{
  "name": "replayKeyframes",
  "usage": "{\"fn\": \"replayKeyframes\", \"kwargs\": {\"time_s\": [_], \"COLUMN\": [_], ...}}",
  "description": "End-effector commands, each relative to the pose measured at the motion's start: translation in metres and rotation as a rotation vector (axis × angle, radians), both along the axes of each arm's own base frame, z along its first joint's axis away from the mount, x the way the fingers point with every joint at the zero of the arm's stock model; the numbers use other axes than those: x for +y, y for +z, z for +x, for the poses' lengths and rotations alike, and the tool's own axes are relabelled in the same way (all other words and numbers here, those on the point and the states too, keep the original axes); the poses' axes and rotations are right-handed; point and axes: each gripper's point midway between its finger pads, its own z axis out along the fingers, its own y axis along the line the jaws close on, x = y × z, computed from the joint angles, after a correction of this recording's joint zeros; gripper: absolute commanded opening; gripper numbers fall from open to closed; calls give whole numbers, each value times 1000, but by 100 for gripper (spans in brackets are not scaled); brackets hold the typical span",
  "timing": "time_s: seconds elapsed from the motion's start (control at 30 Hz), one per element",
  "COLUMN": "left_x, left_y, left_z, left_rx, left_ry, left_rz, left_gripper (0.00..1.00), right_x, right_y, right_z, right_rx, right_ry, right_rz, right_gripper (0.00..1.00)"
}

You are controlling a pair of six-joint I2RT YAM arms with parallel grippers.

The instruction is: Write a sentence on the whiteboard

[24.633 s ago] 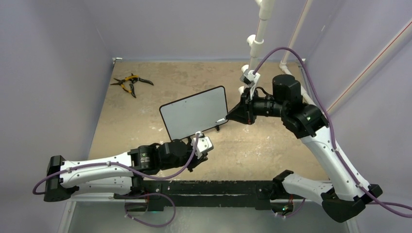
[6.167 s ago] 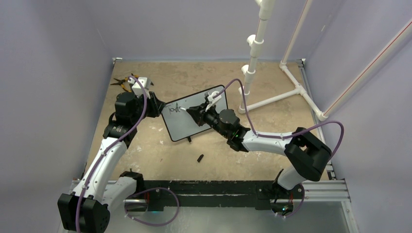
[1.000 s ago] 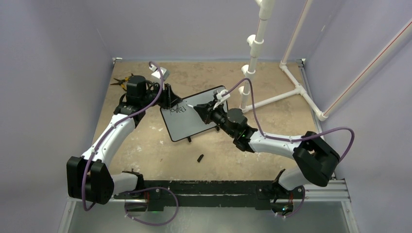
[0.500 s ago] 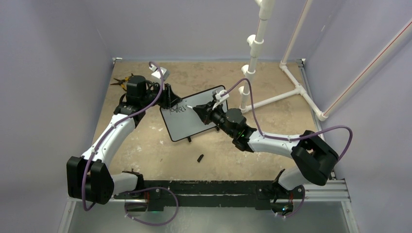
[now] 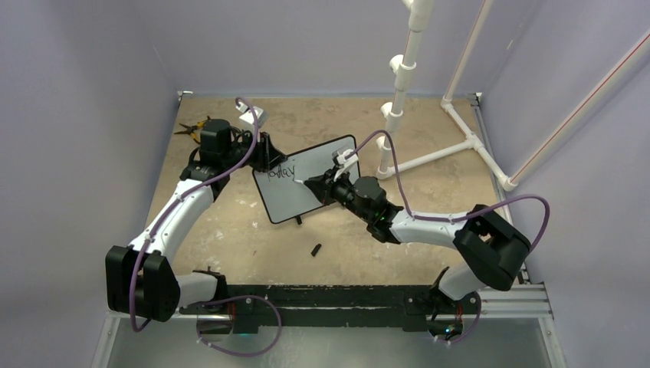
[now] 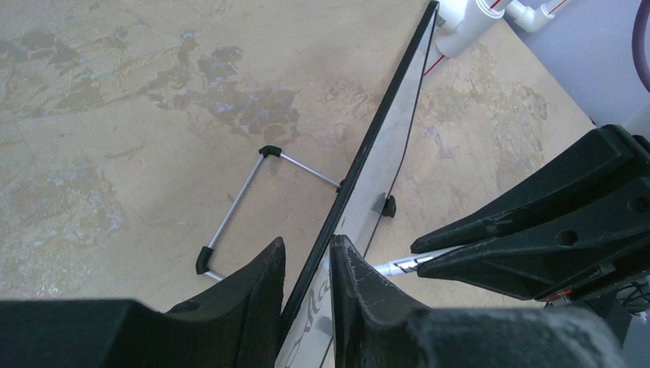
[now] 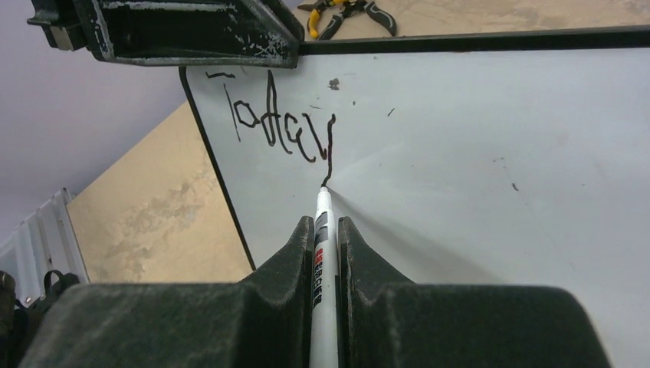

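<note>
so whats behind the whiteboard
A thin wire stand with black corner caps props it on the table; yellow-handled pliers lie farther back. In the top view the whiteboard covers the stand.

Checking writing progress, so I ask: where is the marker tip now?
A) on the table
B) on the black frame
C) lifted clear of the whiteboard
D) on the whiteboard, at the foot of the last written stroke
D: the right wrist view shows the marker tip meeting the whiteboard where the last stroke of the sentence ends.
</note>
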Motion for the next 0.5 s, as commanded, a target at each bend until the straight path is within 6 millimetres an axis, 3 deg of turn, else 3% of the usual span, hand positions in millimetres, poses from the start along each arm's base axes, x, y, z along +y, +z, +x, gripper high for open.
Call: {"fn": "replayKeyframes", "kwargs": {"time_s": [0.0, 0.2, 0.47], "left_x": [-3, -2, -1], "left_y": [1, 0, -5], "left_z": [1, 2, 1], "left_rx": [-23, -24, -13], "left_ry": [-16, -11, -7], "left_rz": [7, 10, 14], "left_gripper": [26, 26, 26], "right_x": [7, 7, -5], "right_y": [2, 8, 41], "right_z": [-7, -9, -15], "right_rx": [-7, -19, -62], "right_ry": [35, 36, 24], "right_rz": [25, 25, 67], "right_gripper": [0, 0, 0]}}
